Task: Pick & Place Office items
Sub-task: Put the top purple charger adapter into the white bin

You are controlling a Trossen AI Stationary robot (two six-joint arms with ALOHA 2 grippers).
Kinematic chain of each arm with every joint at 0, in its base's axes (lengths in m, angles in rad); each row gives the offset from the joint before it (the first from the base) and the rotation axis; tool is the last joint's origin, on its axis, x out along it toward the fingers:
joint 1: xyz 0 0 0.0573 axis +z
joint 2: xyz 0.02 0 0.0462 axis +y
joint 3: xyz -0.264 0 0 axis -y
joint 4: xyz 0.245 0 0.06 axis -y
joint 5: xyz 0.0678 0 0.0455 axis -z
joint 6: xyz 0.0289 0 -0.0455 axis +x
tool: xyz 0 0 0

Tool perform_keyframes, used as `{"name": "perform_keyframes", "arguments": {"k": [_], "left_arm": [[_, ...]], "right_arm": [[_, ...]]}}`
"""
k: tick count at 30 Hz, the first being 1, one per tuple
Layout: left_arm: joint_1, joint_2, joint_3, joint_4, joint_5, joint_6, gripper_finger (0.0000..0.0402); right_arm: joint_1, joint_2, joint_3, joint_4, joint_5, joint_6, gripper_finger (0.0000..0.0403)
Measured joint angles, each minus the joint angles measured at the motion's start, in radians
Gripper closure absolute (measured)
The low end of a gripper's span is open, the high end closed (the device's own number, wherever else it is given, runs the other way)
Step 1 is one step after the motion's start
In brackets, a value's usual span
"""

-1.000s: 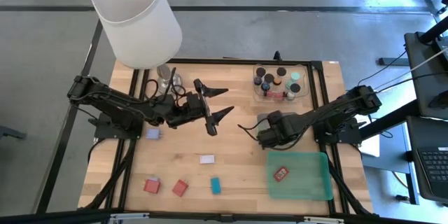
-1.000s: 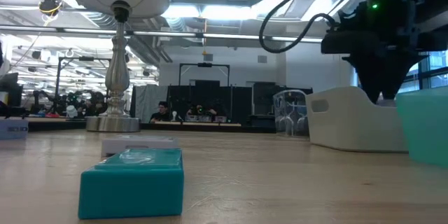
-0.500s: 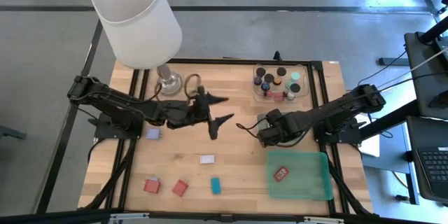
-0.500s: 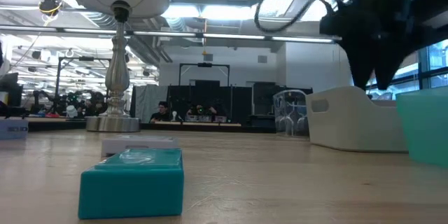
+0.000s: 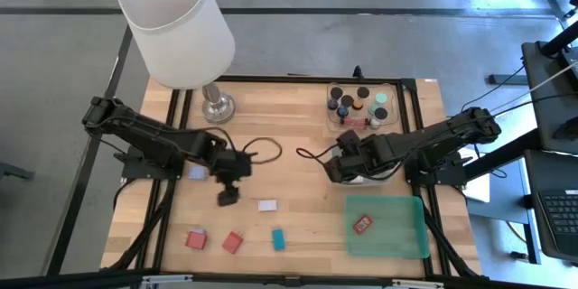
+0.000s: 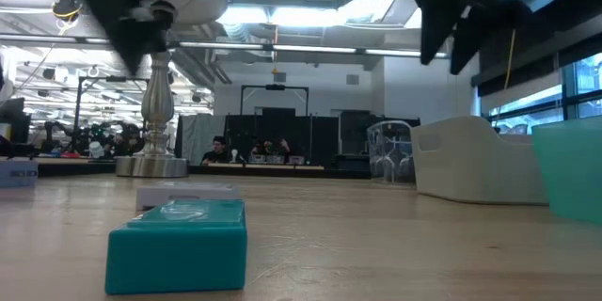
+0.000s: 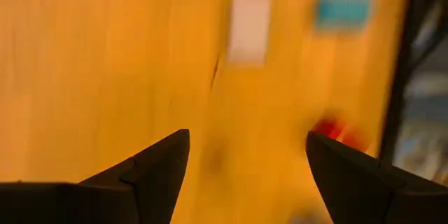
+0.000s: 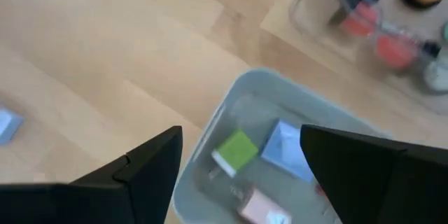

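Wooden tabletop [image 5: 298,144] carries the scattered office items. The left claw [image 5: 228,197] hangs over the left-centre boards, just left of a white block [image 5: 267,205]; in its wrist view its fingers [image 7: 155,175] stand wide apart with nothing between them, and the white block [image 7: 248,21], a teal block [image 7: 342,9] and a red block [image 7: 339,133] lie blurred beyond. From above, the teal block [image 5: 278,238] sits near the front edge, right of two red blocks [image 5: 196,238] [image 5: 234,242], and a lavender block [image 5: 197,172] lies further left under the arm.

The right claw [image 5: 347,164] hovers over a grey tray [image 8: 224,122], its fingers [image 8: 143,171] spread wide and empty. That tray holds a green block [image 8: 235,150], a pale blue block [image 8: 283,148] and a pink block [image 8: 264,208]. A clear tray [image 5: 363,106] at the far right holds small coloured jars with mostly black caps. A green tray [image 5: 397,235] at the near right holds one red piece [image 5: 363,224]. A white-shaded lamp [image 5: 176,23] stands at the far left.
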Motion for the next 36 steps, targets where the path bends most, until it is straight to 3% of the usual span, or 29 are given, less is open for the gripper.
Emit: {"name": "perform_keyframes", "arguments": {"k": [4,10,14,21,28,36], "left_arm": [[-0.04,0.0,0.0,-0.254,-0.046,0.063,0.0119],[-0.1,0.0,0.0,-0.472,-0.268,0.099,0.0119],[-0.121,0.0,0.0,-0.472,-0.339,0.101,0.0119],[-0.121,0.0,-0.016,-0.459,-0.35,0.078,0.0119],[-0.12,0.001,-0.159,-0.387,-0.287,-0.006,0.0119],[-0.1,0.001,-0.295,-0.352,-0.284,-0.101,0.0119]], "right_arm": [[-0.007,0.0,0.003,-0.001,0.027,-0.005,0.0109],[-0.028,0.0,0.003,0.0,0.023,-0.005,0.0109],[-0.038,0.0,0.003,0.0,0.02,-0.001,0.0109],[-0.039,0.0,0.003,0.0,0.036,0.0,0.0109],[-0.04,0.0,0.003,0.003,0.054,-0.004,0.0109],[-0.064,0.0,0.004,0.026,0.072,-0.064,0.0109]]}}
